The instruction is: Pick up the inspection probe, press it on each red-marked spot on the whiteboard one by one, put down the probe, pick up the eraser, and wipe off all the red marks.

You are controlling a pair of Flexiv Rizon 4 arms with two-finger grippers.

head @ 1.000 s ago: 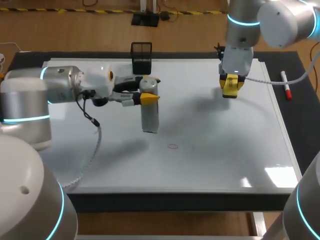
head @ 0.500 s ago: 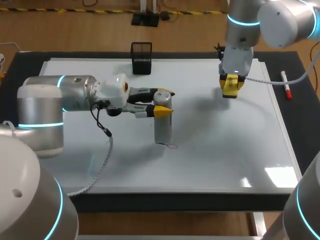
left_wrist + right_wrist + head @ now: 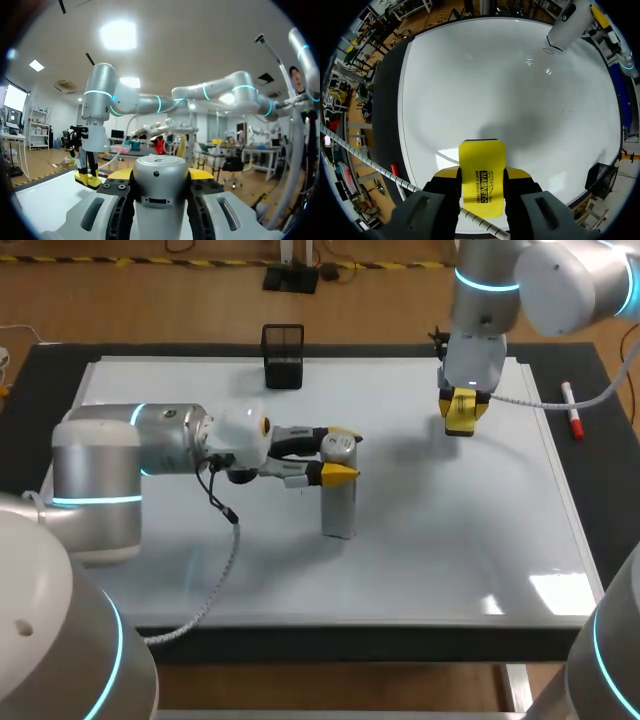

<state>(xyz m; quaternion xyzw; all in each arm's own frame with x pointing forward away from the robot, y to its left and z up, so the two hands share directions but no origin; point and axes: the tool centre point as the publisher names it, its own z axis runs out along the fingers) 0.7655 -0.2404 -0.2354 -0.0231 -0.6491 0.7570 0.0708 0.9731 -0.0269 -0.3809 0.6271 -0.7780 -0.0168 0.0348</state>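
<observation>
Head view: the left end effector (image 3: 340,452) is clamped on the upright inspection probe (image 3: 338,508), whose foot appears to be just above the whiteboard (image 3: 450,540), mid-board.

Left wrist view: both fingers pinch the probe's body.

Right wrist view: the right end effector (image 3: 481,172) grips the eraser (image 3: 481,160). The red mark (image 3: 548,50) sits just beside the probe's tip, so shift over to it while lowering.

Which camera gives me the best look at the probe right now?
The head view: the probe is held upright just above the whiteboard, gripped near its top by the left gripper. The left wrist view shows only its upper end between the fingers. The right wrist view shows it small and far off.
</observation>
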